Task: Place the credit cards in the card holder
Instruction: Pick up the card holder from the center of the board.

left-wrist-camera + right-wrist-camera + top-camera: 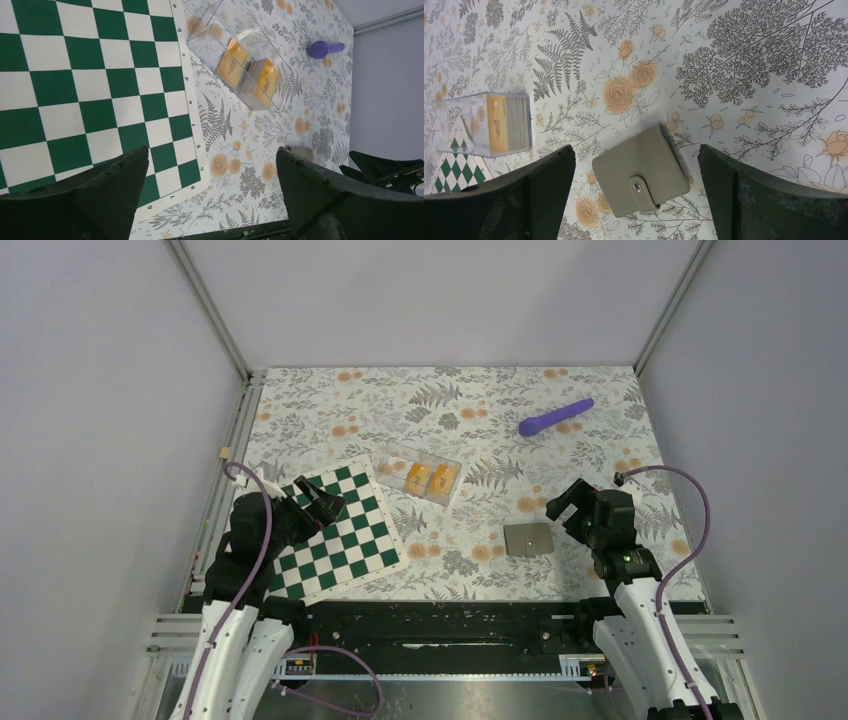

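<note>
- The credit cards [428, 478] are sitting as two orange-yellow stacks, standing on edge in neighbouring compartments of a clear plastic box [397, 462] near the middle of the table [600, 455].
- In the left wrist view the two stacks [232, 60] are showing through the transparent walls of the box [205, 35]. In the right wrist view only one orange face [497, 125] is showing, with pale card edges beside it.
- The card holder [528, 538], a flat grey-beige wallet, is lying on the floral cloth on the near right side of the box and apart from it. It is lying closed, its tab pressed down on a metal snap [637, 187].
- The right gripper [566, 498] is hovering just to the right of the card holder with its fingers spread wide and gripping nothing. From its own camera the holder [624, 165] is appearing between the two dark fingers [539, 185], below them rather than touched by them.
- The left gripper [322, 502] is hanging over the far part of the chessboard [350, 540], its jaws likewise standing wide apart and carrying nothing.
- The green-and-white chessboard is lying tilted at the left of the table, its far right corner just beside the box.
- A purple rod [556, 417] is lying at the far right, well apart from everything else.
</note>
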`<state>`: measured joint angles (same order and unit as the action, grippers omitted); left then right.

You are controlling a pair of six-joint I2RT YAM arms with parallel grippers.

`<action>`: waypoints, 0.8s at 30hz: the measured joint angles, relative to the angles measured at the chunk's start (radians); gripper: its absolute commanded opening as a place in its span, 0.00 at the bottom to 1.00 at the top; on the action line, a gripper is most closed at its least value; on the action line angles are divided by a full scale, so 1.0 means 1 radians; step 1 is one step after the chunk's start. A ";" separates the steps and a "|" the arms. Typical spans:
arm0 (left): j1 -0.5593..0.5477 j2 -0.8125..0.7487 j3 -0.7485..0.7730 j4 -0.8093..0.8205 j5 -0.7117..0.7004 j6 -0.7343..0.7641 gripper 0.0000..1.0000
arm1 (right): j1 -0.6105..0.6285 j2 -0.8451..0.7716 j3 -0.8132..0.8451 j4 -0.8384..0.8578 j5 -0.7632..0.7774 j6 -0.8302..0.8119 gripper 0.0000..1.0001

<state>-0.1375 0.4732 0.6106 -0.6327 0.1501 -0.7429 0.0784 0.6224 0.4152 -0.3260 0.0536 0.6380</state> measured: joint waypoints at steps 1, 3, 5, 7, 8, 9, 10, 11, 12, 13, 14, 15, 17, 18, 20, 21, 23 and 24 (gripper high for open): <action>0.000 0.006 0.000 0.002 0.006 -0.001 0.99 | 0.000 0.002 0.000 0.000 -0.004 0.001 0.98; 0.000 0.028 0.000 0.002 0.021 -0.003 0.99 | 0.000 0.011 0.000 -0.006 -0.012 0.008 0.98; 0.000 0.059 0.000 0.003 0.043 -0.007 0.99 | 0.000 0.023 0.000 -0.014 -0.013 0.011 0.98; 0.000 0.094 0.000 0.003 0.077 -0.006 0.99 | 0.000 0.035 0.004 -0.032 -0.015 0.009 0.99; 0.000 0.112 0.000 0.003 0.097 -0.006 0.99 | 0.000 0.043 0.011 -0.045 -0.018 0.002 0.98; 0.000 0.132 0.000 0.004 0.121 -0.006 0.99 | 0.000 0.052 0.019 -0.056 -0.021 -0.006 0.98; 0.000 0.147 -0.001 0.007 0.142 -0.006 0.99 | 0.000 0.063 0.031 -0.069 -0.022 -0.013 0.98; 0.000 0.164 -0.007 0.021 0.168 -0.006 0.99 | 0.000 0.077 0.047 -0.082 -0.023 -0.019 0.98; 0.000 0.179 -0.018 0.037 0.193 -0.006 0.99 | 0.000 0.089 0.060 -0.090 -0.023 -0.024 0.98; -0.001 0.197 -0.033 0.061 0.227 -0.009 0.99 | 0.000 0.108 0.077 -0.100 -0.030 -0.032 0.98; -0.005 0.215 -0.053 0.086 0.257 -0.016 0.99 | 0.000 0.130 0.095 -0.110 -0.041 -0.039 0.98; -0.011 0.228 -0.071 0.106 0.278 -0.023 0.99 | 0.000 0.156 0.111 -0.116 -0.052 -0.045 0.98; -0.042 0.262 -0.114 0.158 0.303 -0.051 0.99 | 0.000 0.215 0.140 -0.129 -0.072 -0.056 0.98; -0.077 0.273 -0.137 0.185 0.306 -0.071 0.99 | 0.000 0.243 0.151 -0.137 -0.077 -0.060 0.98; -0.149 0.289 -0.161 0.237 0.306 -0.104 0.99 | 0.000 0.320 0.179 -0.166 -0.084 -0.070 0.98; -0.200 0.304 -0.168 0.276 0.301 -0.128 0.99 | 0.000 0.360 0.192 -0.179 -0.087 -0.077 0.98; -0.292 0.357 -0.168 0.366 0.290 -0.167 0.99 | 0.000 0.436 0.216 -0.204 -0.099 -0.089 0.98; -0.323 0.385 -0.167 0.405 0.285 -0.180 0.99 | 0.000 0.468 0.223 -0.212 -0.103 -0.095 0.99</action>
<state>-0.4610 0.8581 0.4431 -0.2279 0.4351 -0.9226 0.0784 1.0901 0.6384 -0.5381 -0.0494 0.5434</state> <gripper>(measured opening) 0.989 0.985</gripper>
